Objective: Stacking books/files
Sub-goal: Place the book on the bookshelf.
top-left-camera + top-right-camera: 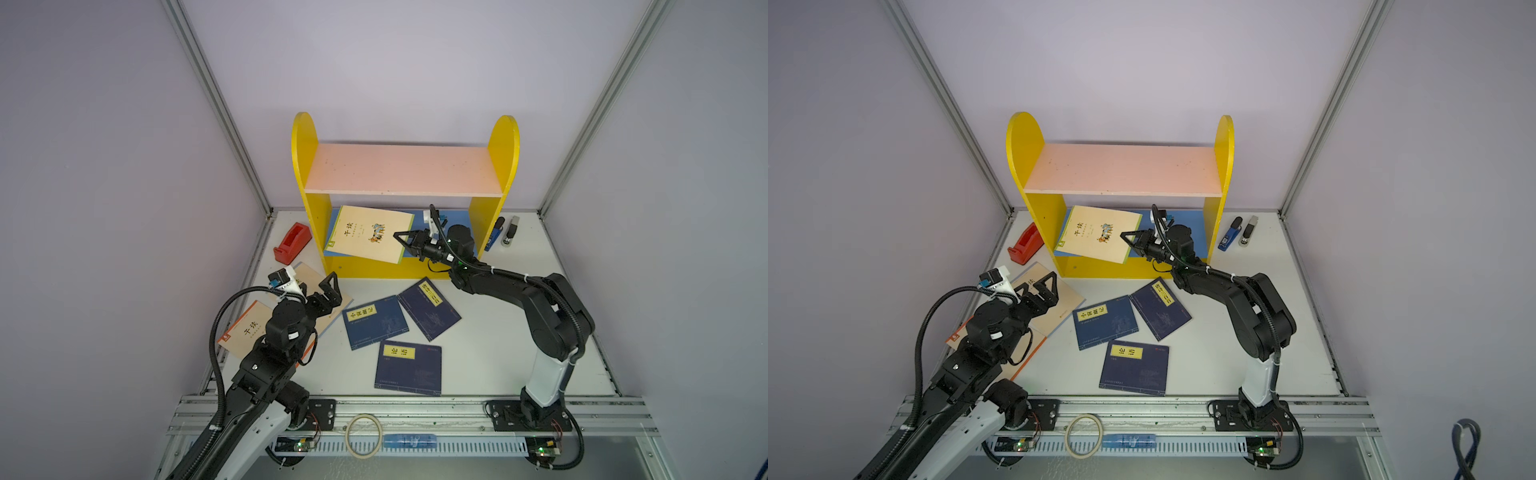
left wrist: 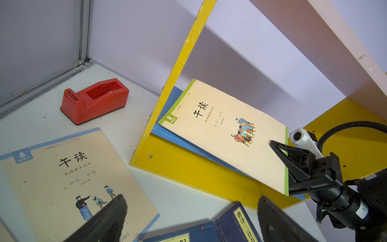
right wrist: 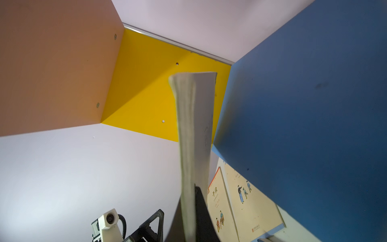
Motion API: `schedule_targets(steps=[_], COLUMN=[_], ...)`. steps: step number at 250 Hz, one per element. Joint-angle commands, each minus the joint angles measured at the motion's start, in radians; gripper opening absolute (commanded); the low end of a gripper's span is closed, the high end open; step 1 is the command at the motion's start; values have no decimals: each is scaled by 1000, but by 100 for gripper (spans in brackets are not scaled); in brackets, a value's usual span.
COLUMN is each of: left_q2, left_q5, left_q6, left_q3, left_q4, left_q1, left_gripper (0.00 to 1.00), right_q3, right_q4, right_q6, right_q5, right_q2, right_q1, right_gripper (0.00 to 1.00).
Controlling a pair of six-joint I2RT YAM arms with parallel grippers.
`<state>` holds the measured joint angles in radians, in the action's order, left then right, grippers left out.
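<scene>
My right gripper is shut on the edge of a cream book. The book is tilted inside the lower bay of the yellow bookshelf, over its blue board. In the right wrist view its page edge runs out from between the jaws. My left gripper hangs open and empty above a cream book lying at the left. Another cream book lies beside it. Three navy books lie flat mid-table.
A red tape dispenser stands left of the shelf. A blue stapler and a grey one lie to its right. The pink top shelf overhangs the bay. A tape roll rests on the front rail.
</scene>
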<state>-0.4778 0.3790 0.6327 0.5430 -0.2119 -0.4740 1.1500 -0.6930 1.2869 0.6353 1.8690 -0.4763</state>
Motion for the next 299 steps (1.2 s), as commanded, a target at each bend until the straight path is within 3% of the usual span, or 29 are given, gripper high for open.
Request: schedule_targets(steps=[1, 63, 104, 205, 255, 299], left_q2=[3, -6, -10, -17, -31, -40], left_q5=[17, 28, 20, 14, 16, 16], left_q6=[-2, 0, 7, 11, 13, 14], left_q3=[2, 4, 11, 14, 17, 17], left_q4=[8, 5, -3, -6, -7, -6], left_q1=[0, 0, 0, 0, 1, 0], left_gripper=[100, 100, 100, 100, 100, 100], right_q3=[62, 173, 244, 412, 453, 464], right_q4=[136, 320, 347, 593, 662, 780], right_q6=[-39, -129, -135, -269, -318, -403], right_q5=[65, 77, 112, 79, 67, -43], right_q2=[5, 47, 112, 201, 225, 191], right_q1=[26, 53, 59, 64, 67, 69], right_gripper=[0, 0, 0, 0, 25, 39])
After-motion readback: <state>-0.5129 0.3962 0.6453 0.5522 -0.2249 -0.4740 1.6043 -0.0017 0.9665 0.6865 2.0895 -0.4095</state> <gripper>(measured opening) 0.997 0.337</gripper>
